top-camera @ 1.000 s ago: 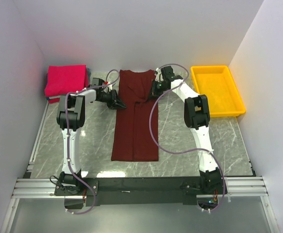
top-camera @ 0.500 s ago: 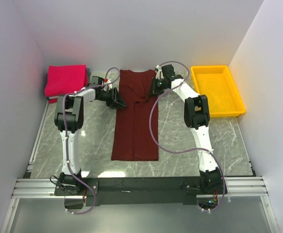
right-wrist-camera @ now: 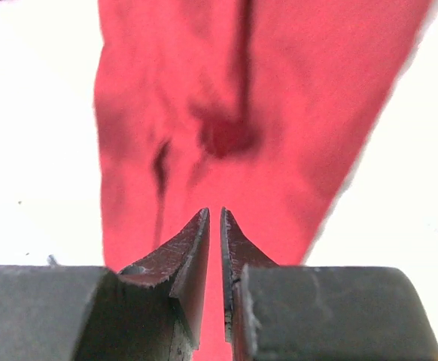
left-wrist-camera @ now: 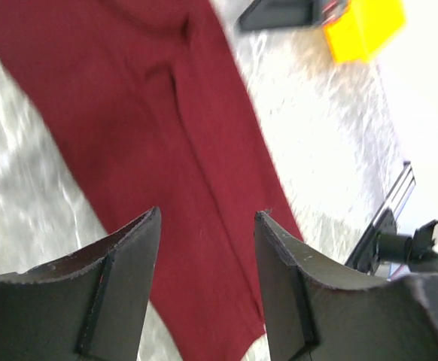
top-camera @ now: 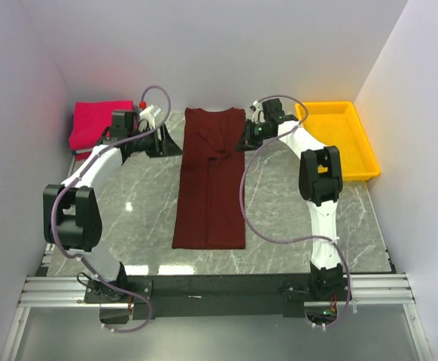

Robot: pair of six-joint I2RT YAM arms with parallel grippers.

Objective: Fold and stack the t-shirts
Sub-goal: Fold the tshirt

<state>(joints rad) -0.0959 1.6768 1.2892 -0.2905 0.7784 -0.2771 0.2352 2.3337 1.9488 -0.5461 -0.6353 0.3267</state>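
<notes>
The dark maroon t-shirt [top-camera: 210, 188] lies flat on the marble table, folded into a long narrow strip, with a small pucker near its collar end. It also fills the left wrist view [left-wrist-camera: 166, 113] and the right wrist view [right-wrist-camera: 279, 90]. The bright pinkish-red t-shirt [top-camera: 98, 124] sits folded at the far left corner. My left gripper [top-camera: 171, 144] [left-wrist-camera: 208, 218] hovers just left of the strip's upper part, open and empty. My right gripper [top-camera: 245, 140] [right-wrist-camera: 214, 214] is at the strip's upper right edge; its jaws stand a thin slit apart with nothing between them.
A yellow plastic tray [top-camera: 339, 139] [left-wrist-camera: 362, 26] stands at the far right of the table. White walls close in the back and both sides. A metal rail [top-camera: 219, 289] with both arm bases runs along the near edge.
My left gripper has opened, let go of the shirt's left edge and drawn back left as its arm swung outward. My right gripper has opened a little and shifted slightly right.
</notes>
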